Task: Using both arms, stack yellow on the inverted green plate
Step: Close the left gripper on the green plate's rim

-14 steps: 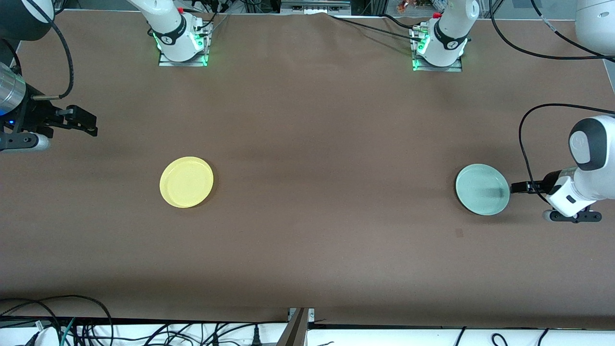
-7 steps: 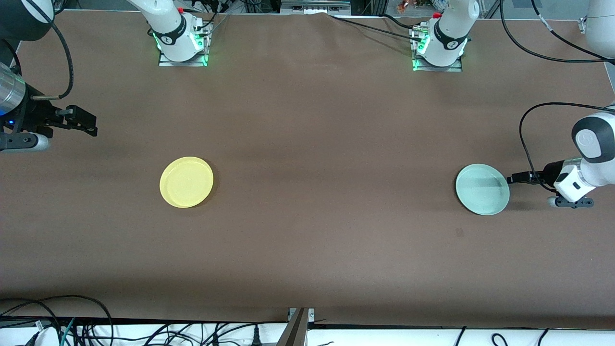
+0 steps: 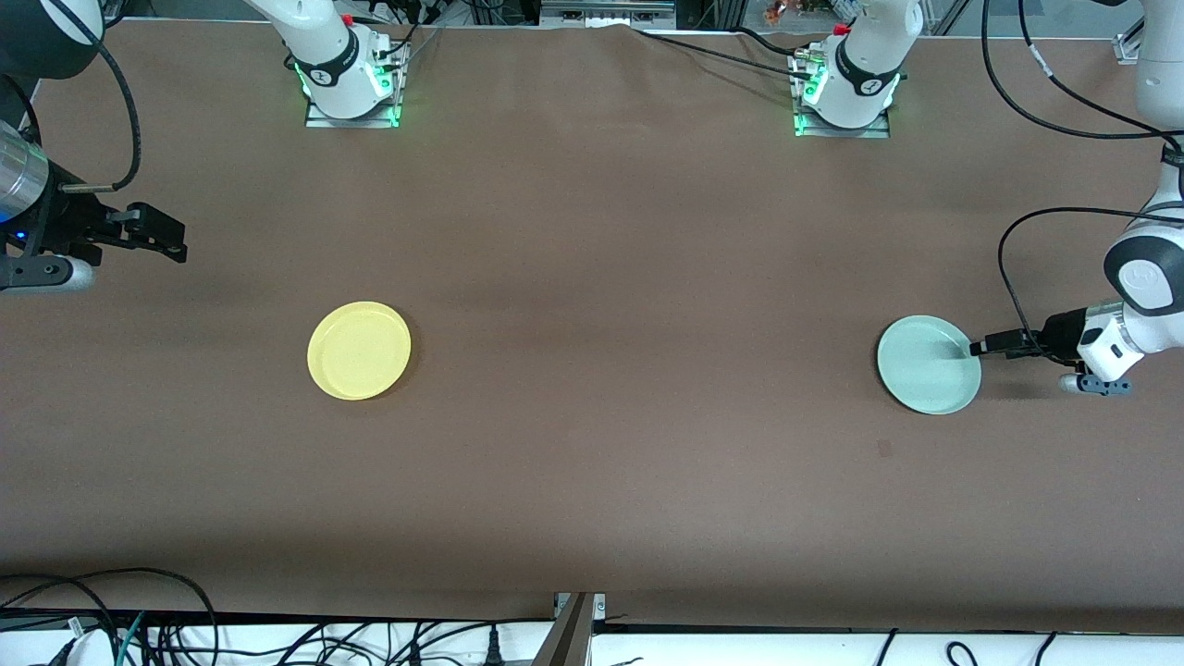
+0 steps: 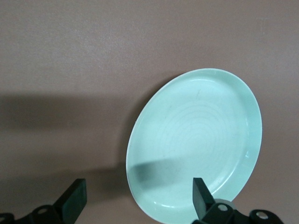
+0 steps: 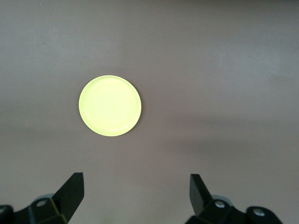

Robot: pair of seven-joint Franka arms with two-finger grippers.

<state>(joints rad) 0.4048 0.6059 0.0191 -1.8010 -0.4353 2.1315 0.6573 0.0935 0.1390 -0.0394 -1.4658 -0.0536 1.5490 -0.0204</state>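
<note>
Left tool (image 3: 979, 348) set at green plate (image 3: 928, 363) rim, spread wide, nothing pinched.
Green plate is lain rim-up at the left arm's end of the bench (image 3: 610, 277), one finger over its edge. Yellow (image 3: 359, 350) is lain well apart toward the right arm's end; right tool (image 3: 176, 242) is held waiting, spread.
</note>
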